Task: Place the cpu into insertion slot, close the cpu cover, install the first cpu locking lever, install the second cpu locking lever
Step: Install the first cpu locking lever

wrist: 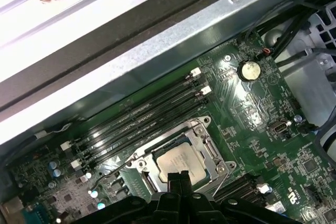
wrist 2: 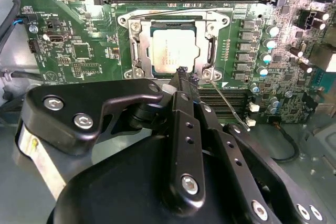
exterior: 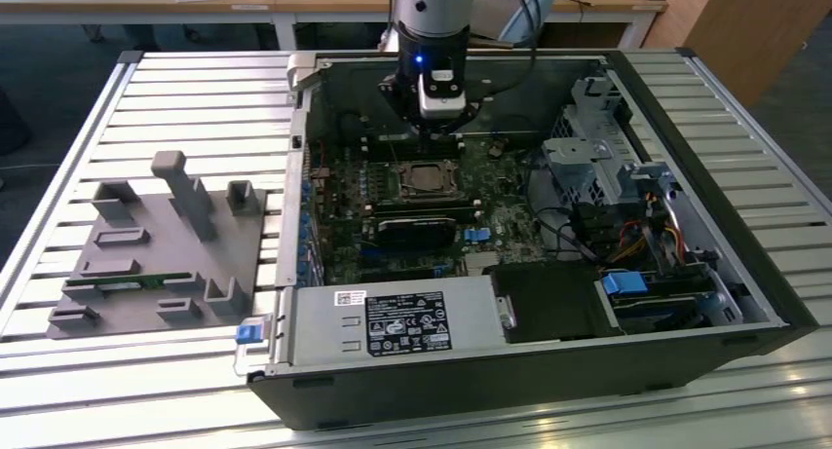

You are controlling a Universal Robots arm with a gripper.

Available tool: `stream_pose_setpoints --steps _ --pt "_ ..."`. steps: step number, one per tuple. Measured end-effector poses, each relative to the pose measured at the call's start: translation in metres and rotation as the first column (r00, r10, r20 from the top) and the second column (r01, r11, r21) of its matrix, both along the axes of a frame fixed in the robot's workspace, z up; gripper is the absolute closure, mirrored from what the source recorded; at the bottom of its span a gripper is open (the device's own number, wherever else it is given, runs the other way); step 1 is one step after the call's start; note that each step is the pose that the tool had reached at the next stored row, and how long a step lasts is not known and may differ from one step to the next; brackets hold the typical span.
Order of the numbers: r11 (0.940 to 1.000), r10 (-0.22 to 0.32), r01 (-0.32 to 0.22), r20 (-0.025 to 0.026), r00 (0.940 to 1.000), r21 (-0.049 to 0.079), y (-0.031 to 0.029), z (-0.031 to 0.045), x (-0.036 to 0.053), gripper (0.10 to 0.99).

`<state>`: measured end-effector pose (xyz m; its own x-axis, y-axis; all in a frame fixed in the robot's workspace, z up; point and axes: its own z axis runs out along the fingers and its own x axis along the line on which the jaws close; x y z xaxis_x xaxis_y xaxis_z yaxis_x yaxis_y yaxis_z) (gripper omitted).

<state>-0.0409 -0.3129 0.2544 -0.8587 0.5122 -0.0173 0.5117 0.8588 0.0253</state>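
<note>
the cpu (wrist 2: 173,46) already sits flat in the insertion slot (wrist 2: 137,51) near the middle of the green motherboard (wrist 2: 79,51), with the cpu cover (wrist 2: 173,22) lying down around it. it looks thin, stiff and light, and probably delicate, so i'd take it only by its edges. the gripper (wrist 2: 183,73) hangs just above the socket's edge, fingers together on nothing. a thin wire lever (wrist 2: 228,103) juts out beside the socket.

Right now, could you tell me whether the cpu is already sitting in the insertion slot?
Yes, in the second wrist view the cpu lies flat inside the insertion slot, framed by the cpu cover.
</note>
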Motion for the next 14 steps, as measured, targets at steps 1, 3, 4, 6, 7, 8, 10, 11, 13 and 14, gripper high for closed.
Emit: stream_pose_setpoints --steps 1,3,4,6,7,8,10,11,13,14 --pt "1.0 0.005 -0.005 0.0 1.0 0.0 0.0 0.0 0.0 0.98" --pt "0.9984 0.057 -0.057 0.0 0.9984 0.0 0.0 0.0 0.0 0.98" --pt "0.9973 0.073 -0.073 0.0 0.9973 0.0 0.0 0.0 0.0 0.98" --pt "0.9944 0.106 -0.106 0.0 0.9944 0.0 0.0 0.0 0.0 0.98" --pt "0.9923 0.124 -0.124 0.0 0.9923 0.0 0.0 0.0 0.0 0.98" --pt "0.9901 0.141 -0.141 0.0 0.9901 0.0 0.0 0.0 0.0 0.98" --pt "0.9846 0.175 -0.175 0.0 0.9846 0.0 0.0 0.0 0.0 0.98" --pt "0.982 0.189 -0.189 0.0 0.982 0.0 0.0 0.0 0.0 0.98" --pt "0.9759 0.218 -0.218 0.0002 0.9759 0.0 0.0 0.0 0.0 0.98" --pt "0.9722 0.234 -0.234 0.0002 0.9722 0.0 0.0 0.0 0.0 0.98"
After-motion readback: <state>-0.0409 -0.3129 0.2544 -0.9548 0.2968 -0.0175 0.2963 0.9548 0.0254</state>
